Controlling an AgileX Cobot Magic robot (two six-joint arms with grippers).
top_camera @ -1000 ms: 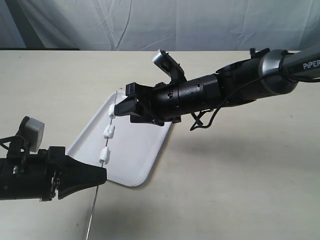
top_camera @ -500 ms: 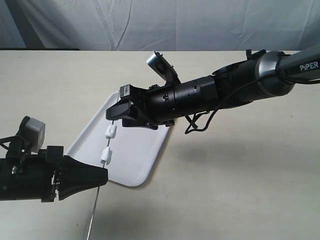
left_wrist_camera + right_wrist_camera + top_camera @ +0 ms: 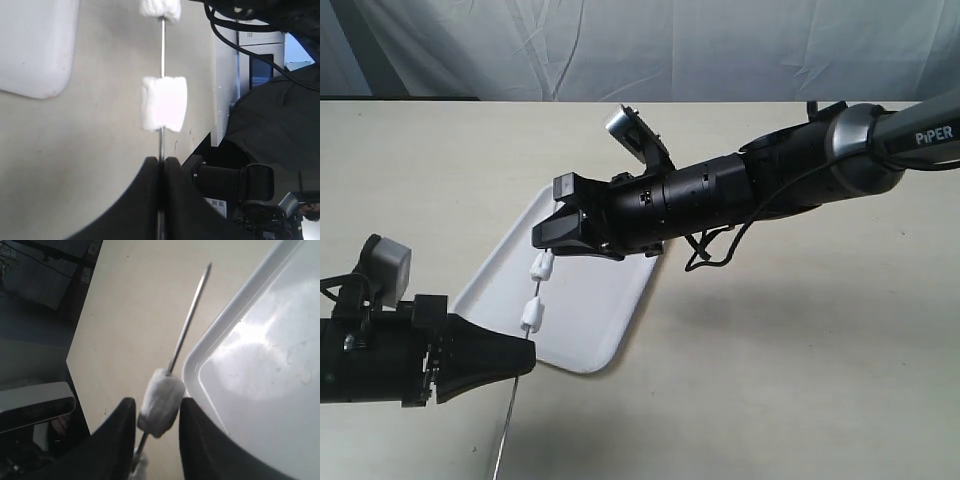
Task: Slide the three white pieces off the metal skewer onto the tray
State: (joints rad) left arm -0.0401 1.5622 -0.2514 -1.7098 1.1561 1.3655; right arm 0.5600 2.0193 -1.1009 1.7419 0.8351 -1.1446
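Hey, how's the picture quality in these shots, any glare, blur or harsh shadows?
Right wrist view: patchy glare on the tray, right gripper's fingers soft. Left wrist view: left gripper's fingers a dark close-up blur, nearest white piece washed out. Exterior view: evenly lit, only soft shadows on the table.

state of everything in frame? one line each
left hand, shut on the metal skewer
right hand, shut on the top white piece
metal skewer, held off the tray, tip bare, three pieces threaded
top white piece, on skewer, gripped
middle white piece, on skewer, untouched
lower white piece, on skewer, untouched
tray, no pieces on it
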